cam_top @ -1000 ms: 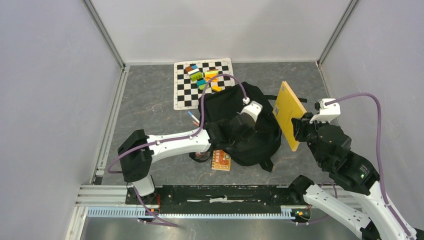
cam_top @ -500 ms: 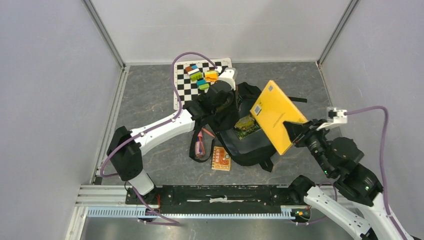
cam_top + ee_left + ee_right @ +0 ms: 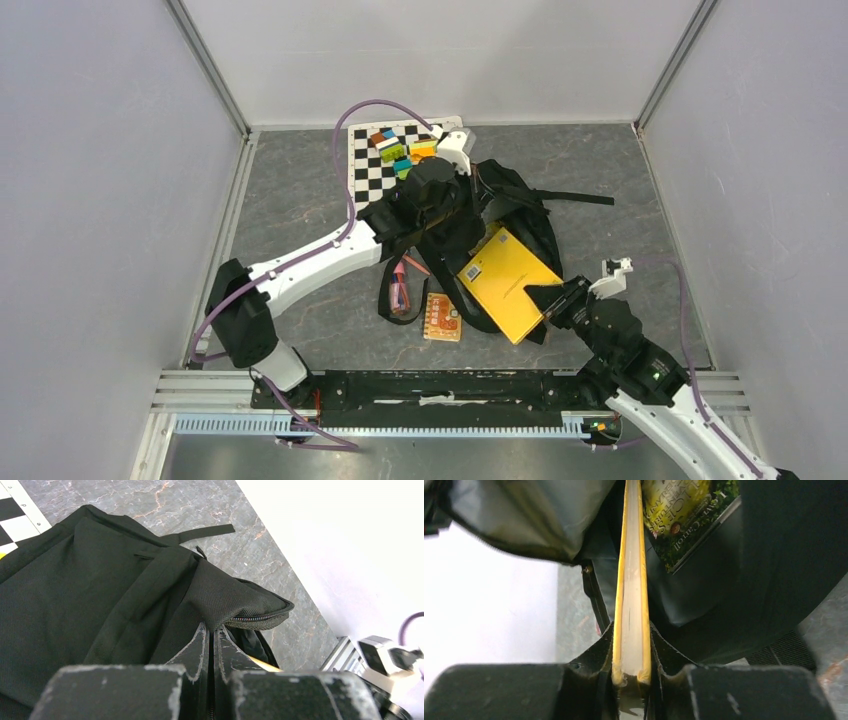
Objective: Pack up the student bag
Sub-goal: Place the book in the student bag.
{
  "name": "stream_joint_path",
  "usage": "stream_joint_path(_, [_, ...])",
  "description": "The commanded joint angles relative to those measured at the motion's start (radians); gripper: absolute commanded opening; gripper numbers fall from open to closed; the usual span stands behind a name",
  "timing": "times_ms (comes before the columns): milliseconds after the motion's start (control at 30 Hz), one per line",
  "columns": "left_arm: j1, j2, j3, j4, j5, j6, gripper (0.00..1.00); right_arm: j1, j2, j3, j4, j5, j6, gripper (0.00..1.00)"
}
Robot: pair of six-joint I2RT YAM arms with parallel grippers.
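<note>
Shows the student bag [image 3: 535, 225] at mid-table, against the checkered mat [image 3: 372, 185]. Pinches the bag's zipped rim in the left gripper [image 3: 212, 630], jaws pressed together on the fabric, rim held raised. Clamps a yellow book [image 3: 505, 280] by its near edge in the right gripper [image 3: 631, 645], far end inside the bag's mouth, beside a green-covered book [image 3: 684, 515]. Includes a small orange notebook [image 3: 442, 320] on the table [image 3: 300, 200], just beside the bag.

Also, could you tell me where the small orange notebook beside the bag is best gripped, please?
Probably its near edge, coming in low from the arm-base side: the orange notebook lies flat on the table, the student bag crowds its right side, and its near edge looks free.
</note>
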State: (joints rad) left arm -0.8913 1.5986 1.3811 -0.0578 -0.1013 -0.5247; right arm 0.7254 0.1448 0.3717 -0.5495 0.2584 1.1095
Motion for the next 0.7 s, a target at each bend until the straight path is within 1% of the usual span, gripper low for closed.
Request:
stream_joint_path(0, [0.001,-0.088,-0.006,0.155,0.045,0.024,0.02,0.002,-0.103,-0.07,0.176,0.135,0.3,0.0])
stream_joint_path(133, [0.001,-0.088,-0.014,0.156,0.096,0.047,0.02,0.002,-0.11,-0.107,0.213,0.253,0.373,0.0])
stream_joint_path(167, [0.0,-0.087,-0.016,0.158,0.131,0.051,0.02,0.002,-0.099,-0.118,0.247,0.274,0.377,0.0])
stream_joint_path(233, [0.001,-0.09,-0.023,0.165,0.156,0.057,0.02,0.002,-0.055,-0.138,0.315,0.295,0.389,0.0])
stream_joint_path(400, [0.001,-0.106,-0.048,0.184,0.218,0.078,0.02,0.001,0.09,-0.188,0.589,0.32,0.377,0.0])
stream_joint_path(467, [0.001,-0.11,-0.051,0.191,0.259,0.095,0.02,0.002,0.157,-0.193,0.654,0.335,0.376,0.0])
stream_joint_path(567, [0.0,-0.111,-0.039,0.18,0.311,0.117,0.02,0.002,0.271,-0.181,0.708,0.343,0.397,0.0])
stream_joint_path(667, [0.002,-0.114,-0.037,0.174,0.352,0.131,0.02,-0.001,0.414,-0.157,0.795,0.335,0.359,0.0])
